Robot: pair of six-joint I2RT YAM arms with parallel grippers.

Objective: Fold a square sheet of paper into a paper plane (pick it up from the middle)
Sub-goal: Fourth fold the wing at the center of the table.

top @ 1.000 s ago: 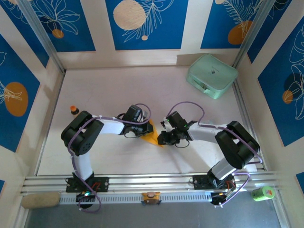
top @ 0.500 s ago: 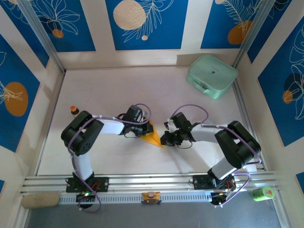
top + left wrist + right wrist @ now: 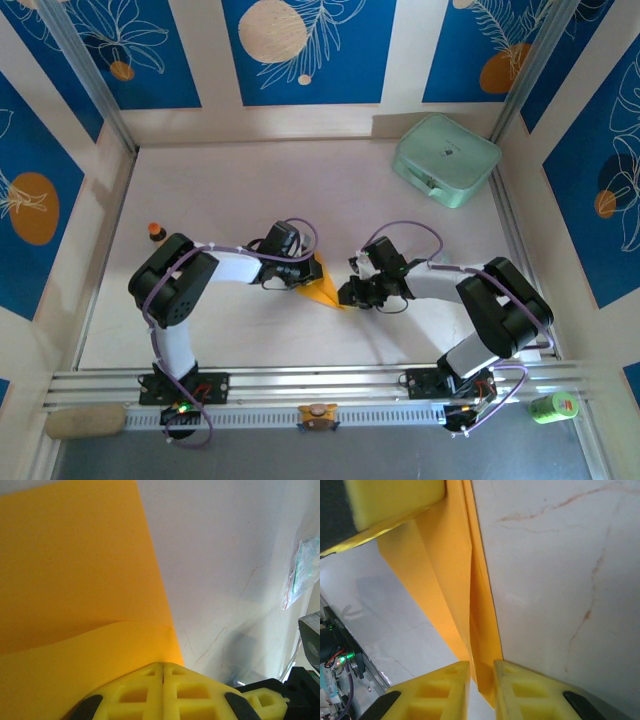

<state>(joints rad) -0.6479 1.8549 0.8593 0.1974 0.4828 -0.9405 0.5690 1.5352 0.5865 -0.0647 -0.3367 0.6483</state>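
The square sheet of paper (image 3: 322, 288) lies folded into a narrow orange-yellow pointed shape on the table between the two arms. My left gripper (image 3: 306, 272) is shut, its fingertips (image 3: 163, 666) together and resting on the paper (image 3: 75, 580) near a folded flap. The left gripper's finger (image 3: 390, 500) also presses the paper in the right wrist view. My right gripper (image 3: 346, 292) sits at the paper's right tip. Its jaws (image 3: 481, 672) stand slightly apart, with a raised fold of the paper (image 3: 445, 580) between them, loose on the left side.
A mint-green case (image 3: 446, 160) stands at the back right corner. A small brown bottle with an orange cap (image 3: 156, 231) is at the left edge. An aluminium rail (image 3: 320, 385) runs along the near edge.
The right gripper has shifted a little to the right along the paper's tip. The left arm and the paper have stayed still.
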